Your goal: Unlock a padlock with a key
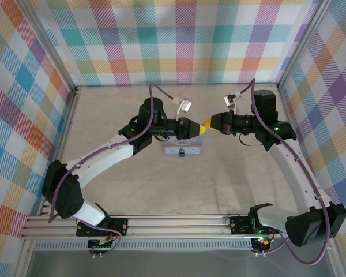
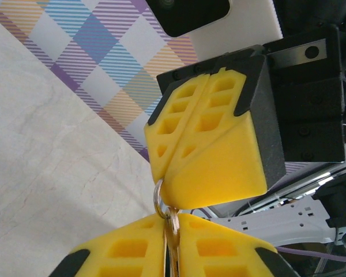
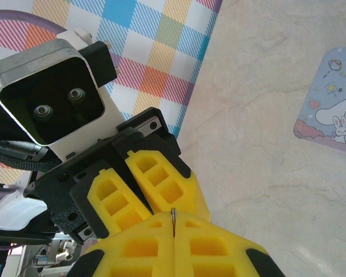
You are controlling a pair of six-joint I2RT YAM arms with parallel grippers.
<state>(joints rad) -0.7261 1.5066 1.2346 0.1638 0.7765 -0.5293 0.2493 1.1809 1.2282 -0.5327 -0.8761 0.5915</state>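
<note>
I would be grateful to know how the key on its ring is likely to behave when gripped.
The key looks like thin flat metal, so probably stiff and light. Hanging from a ring, it may swivel between the jaws.

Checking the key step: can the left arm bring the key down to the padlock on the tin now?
Probably not yet. The left gripper is part open around the key, well above the tin, but the right gripper is shut on its ring; the padlock itself looks uncovered.
</note>
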